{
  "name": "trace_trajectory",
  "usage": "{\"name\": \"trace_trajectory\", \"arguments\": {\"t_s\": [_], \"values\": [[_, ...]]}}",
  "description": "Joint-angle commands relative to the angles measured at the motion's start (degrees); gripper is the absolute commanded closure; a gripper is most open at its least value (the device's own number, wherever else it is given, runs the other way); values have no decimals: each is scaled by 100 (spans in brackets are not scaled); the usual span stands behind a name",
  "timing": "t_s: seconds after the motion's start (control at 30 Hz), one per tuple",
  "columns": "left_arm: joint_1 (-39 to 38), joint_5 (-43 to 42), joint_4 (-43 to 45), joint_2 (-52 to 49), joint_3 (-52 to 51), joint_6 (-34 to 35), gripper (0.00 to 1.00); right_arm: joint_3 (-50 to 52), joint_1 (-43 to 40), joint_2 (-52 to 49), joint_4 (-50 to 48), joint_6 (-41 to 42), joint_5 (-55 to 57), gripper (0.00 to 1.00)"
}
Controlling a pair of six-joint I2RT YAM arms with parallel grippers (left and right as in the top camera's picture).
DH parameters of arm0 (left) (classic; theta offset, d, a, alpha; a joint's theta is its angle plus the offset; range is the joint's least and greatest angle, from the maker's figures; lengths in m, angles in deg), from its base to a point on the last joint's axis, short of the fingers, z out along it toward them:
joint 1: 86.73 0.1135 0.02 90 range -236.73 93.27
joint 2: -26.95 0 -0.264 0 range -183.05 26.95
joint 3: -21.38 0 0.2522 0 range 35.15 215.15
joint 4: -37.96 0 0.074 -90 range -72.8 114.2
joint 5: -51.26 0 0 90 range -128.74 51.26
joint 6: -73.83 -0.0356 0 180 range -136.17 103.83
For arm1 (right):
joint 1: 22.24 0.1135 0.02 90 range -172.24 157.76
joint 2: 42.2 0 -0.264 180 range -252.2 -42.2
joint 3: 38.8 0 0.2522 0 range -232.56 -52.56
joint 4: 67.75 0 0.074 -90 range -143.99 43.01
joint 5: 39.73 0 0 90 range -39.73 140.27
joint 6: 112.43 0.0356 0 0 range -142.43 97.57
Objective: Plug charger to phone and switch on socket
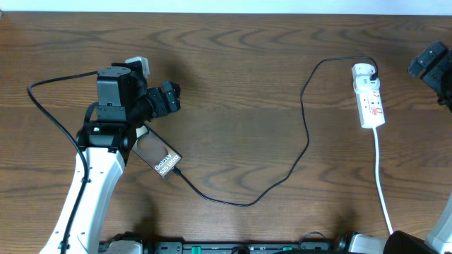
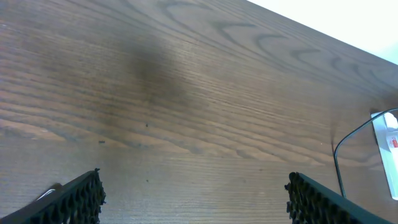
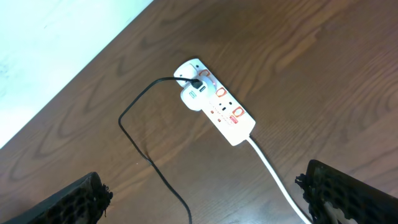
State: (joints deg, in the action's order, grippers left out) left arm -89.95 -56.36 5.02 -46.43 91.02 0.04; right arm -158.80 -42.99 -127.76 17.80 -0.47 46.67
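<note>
Bench (image 1: 240,63), bare wood across its middle.
Left pincer (image 1: 175,97), jaws wide and holding nothing, hangs well above the bench near the phone (image 1: 157,155) toward the left edge. Right pincer (image 1: 424,63), likewise wide, is near the socket (image 1: 370,102) by the right edge. The charger (image 1: 305,134) loops between.

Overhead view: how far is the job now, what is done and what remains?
Looks done: the charger runs from the socket to the phone, its tip meeting the phone's edge; how firmly it sits I cannot tell. In hand: the right pincer, open, faces the socket; the left pincer is open and empty. Left: pressing the socket's switch, whose state I cannot read.
</note>
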Motion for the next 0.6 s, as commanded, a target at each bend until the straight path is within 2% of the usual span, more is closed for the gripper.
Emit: {"name": "trace_trajectory", "arguments": {"t_s": [0.0, 0.23, 0.33, 0.43, 0.57], "values": [[-13, 79, -11, 13, 92, -114, 8, 7, 22, 81, 4, 72, 66, 1], [-9, 1093, -765, 264, -35, -223, 8, 7, 22, 81, 4, 72, 66, 1], [-9, 1556, -684, 651, -470, -223, 8, 7, 22, 81, 4, 72, 66, 1], [-9, 1709, -72, 1235, -1150, -227, 8, 7, 22, 81, 4, 72, 66, 1], [-13, 1703, 1379, 2229, -2382, -282, 8, 7, 22, 81, 4, 72, 66, 1]]}}
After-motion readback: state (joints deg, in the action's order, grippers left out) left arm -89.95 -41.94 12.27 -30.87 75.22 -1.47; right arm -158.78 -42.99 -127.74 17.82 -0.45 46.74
